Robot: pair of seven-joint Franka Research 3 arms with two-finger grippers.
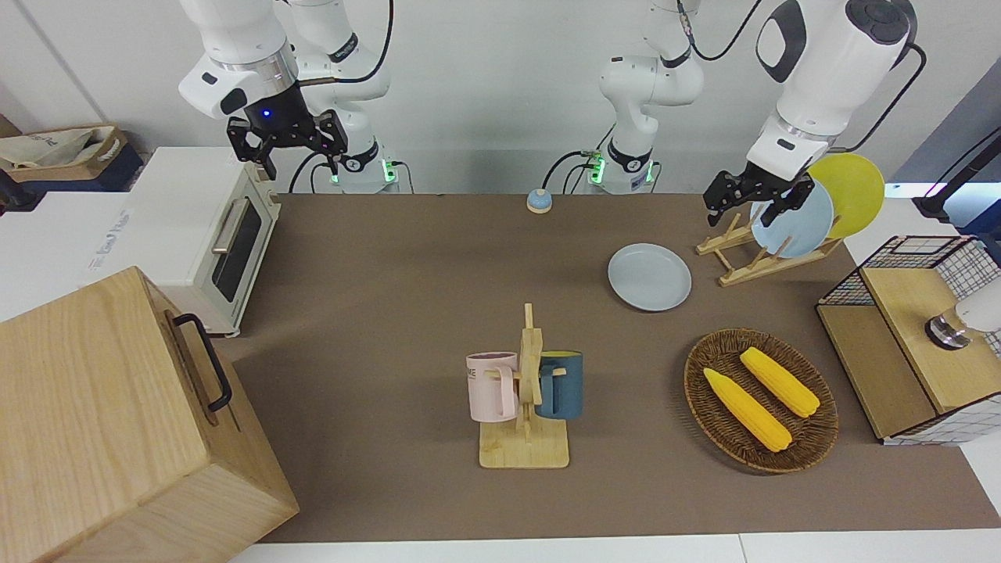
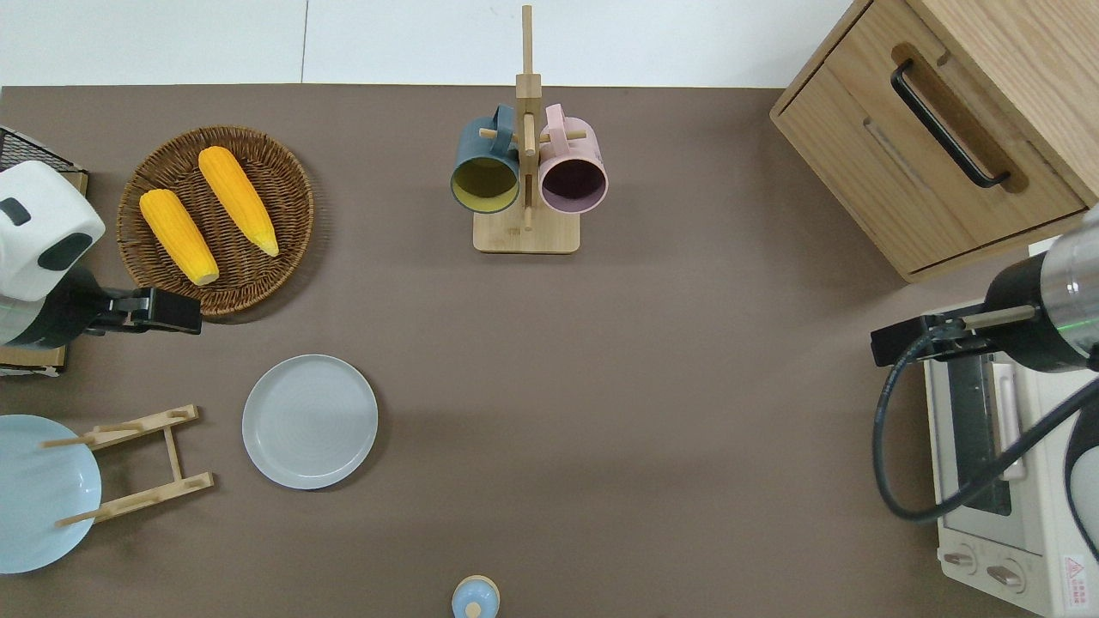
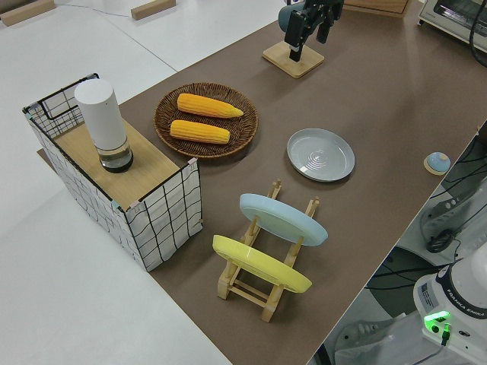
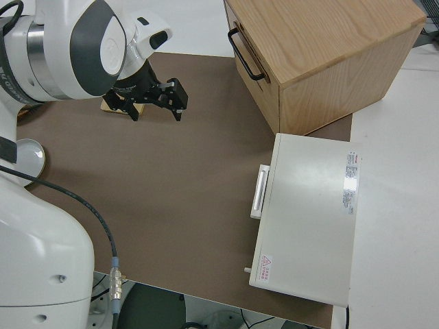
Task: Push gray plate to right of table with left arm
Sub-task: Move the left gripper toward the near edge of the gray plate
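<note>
The gray plate (image 1: 649,276) lies flat on the brown table (image 1: 391,313), toward the left arm's end; it also shows in the overhead view (image 2: 309,421) and the left side view (image 3: 320,154). My left gripper (image 1: 752,205) is open and empty, up in the air. In the overhead view it (image 2: 163,311) is over the table at the corn basket's rim, apart from the plate. My right gripper (image 1: 297,156) is open, and its arm is parked.
A wooden rack (image 2: 137,463) holding a sky-blue plate (image 1: 798,227) and a yellow plate (image 1: 856,188) stands beside the gray plate. Also on the table: a corn basket (image 2: 283,184), a mug stand (image 2: 525,232), a small blue bell (image 1: 539,201), a wooden cabinet (image 1: 117,422), a toaster oven (image 1: 211,234) and a wire crate (image 1: 915,336).
</note>
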